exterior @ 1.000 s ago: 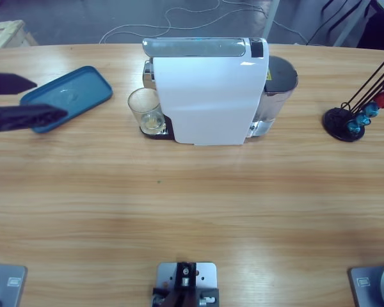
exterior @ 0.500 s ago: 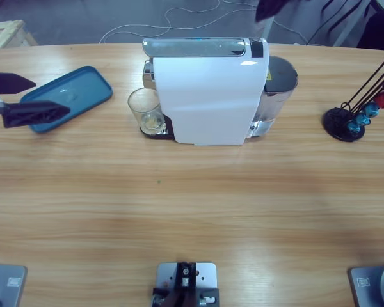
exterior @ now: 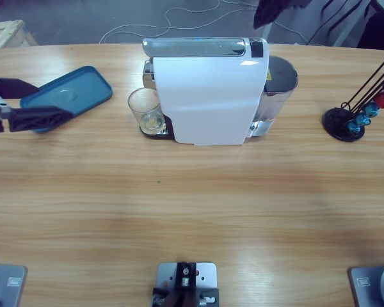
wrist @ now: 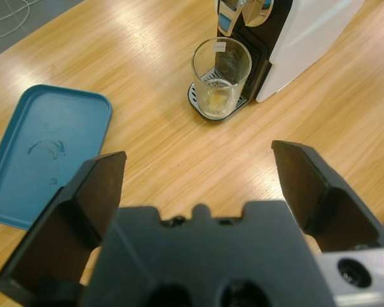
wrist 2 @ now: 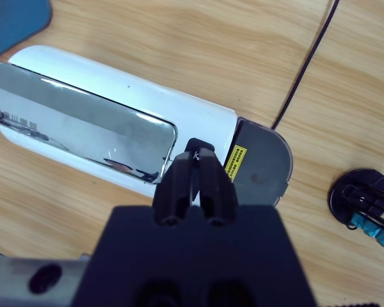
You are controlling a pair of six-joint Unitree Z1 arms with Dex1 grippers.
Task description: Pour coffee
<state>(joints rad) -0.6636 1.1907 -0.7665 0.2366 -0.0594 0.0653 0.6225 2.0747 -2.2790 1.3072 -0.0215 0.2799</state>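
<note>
With my left gripper (wrist: 198,173) spread empty toward the glass (wrist: 221,78) under the coffee machine (exterior: 208,89), and my right gripper (wrist 2: 195,185) clenched above it, no dark coffee shows; pouring remains.

No coffee shows yet in the clear glass (wrist: 221,77). The glass stands upright on the drip tray, under the spout of the white machine (exterior: 208,89), left of centre in the high view's upper half.
</note>
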